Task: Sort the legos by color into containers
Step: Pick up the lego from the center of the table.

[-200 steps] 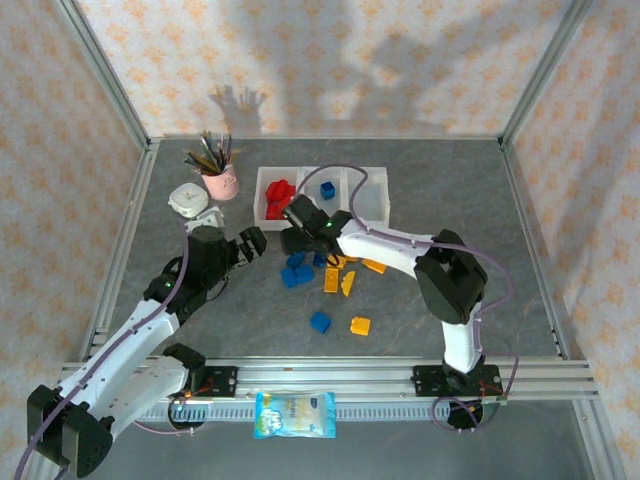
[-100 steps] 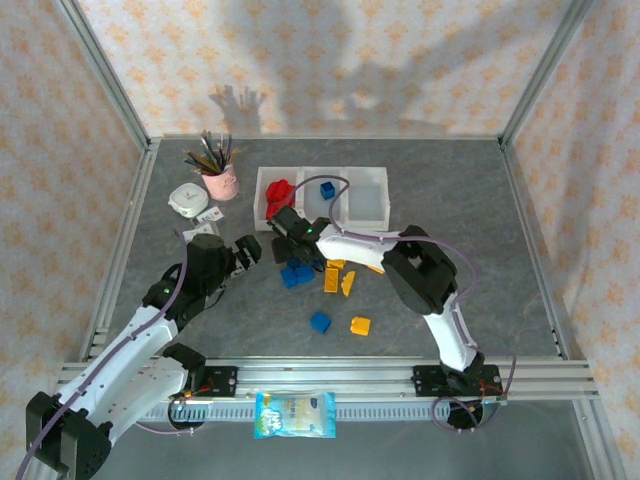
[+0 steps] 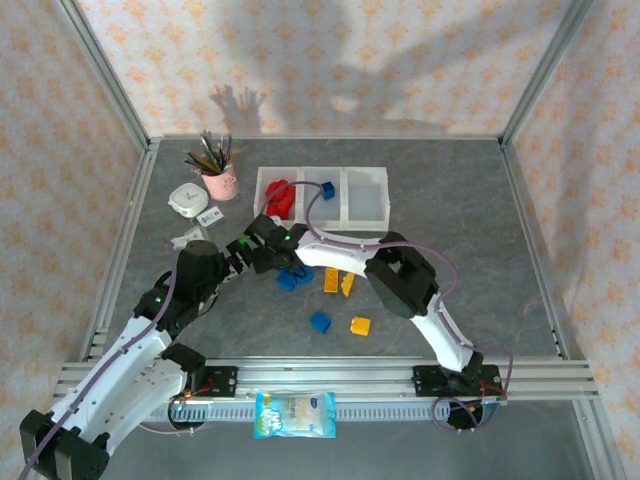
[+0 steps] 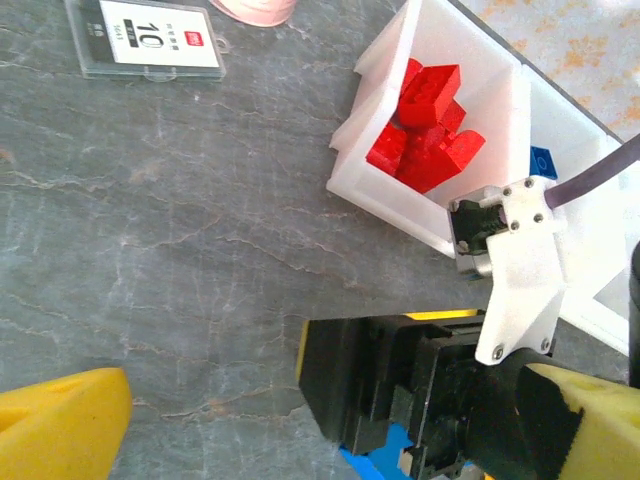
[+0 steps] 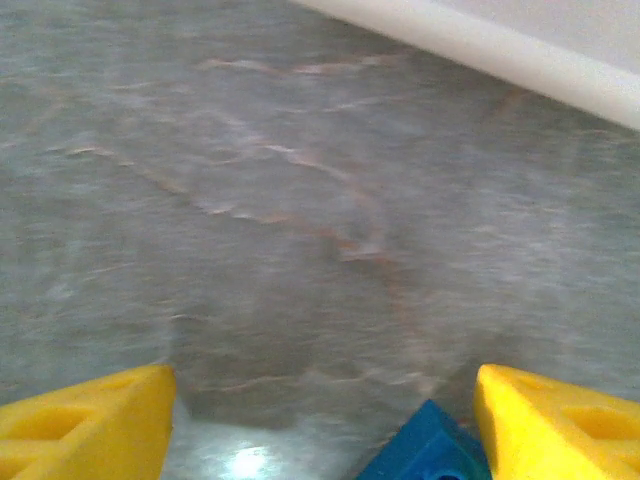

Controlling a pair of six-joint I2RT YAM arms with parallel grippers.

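Top external view has the right gripper (image 3: 262, 240) lying far across at left of centre, almost touching the left gripper (image 3: 240, 258), with the row of containers (image 3: 365, 200) just above them. Red bricks (image 3: 280, 197) fill the left bin and a single blue brick (image 3: 327, 190) lies in the middle one; the right bin looks bare. On the surface (image 3: 450, 200) below the bins lie loose blue bricks (image 3: 288, 278) and yellow-orange bricks (image 3: 331, 280), with one more of each colour nearer the lower middle. From the right wrist, the jaws stand released. A blue lego (image 5: 425, 452) pokes up at the bottom edge just inside the right-hand fingertip (image 5: 560, 420), well apart from the other, so nothing is clamped. From the left wrist, that arm's jaws gape fully and hold nothing, with the right gripper's black body directly between them. The chief hazard, as I judge it, is a knock between the two arms, since any advance by either closes the small gap between them. Closing on a lego that sits off to one side could also flick it away or catch it by a corner, so that it drops short of the middle bin. The purple cable (image 3: 310, 200) looping over the bins might snag a rim.
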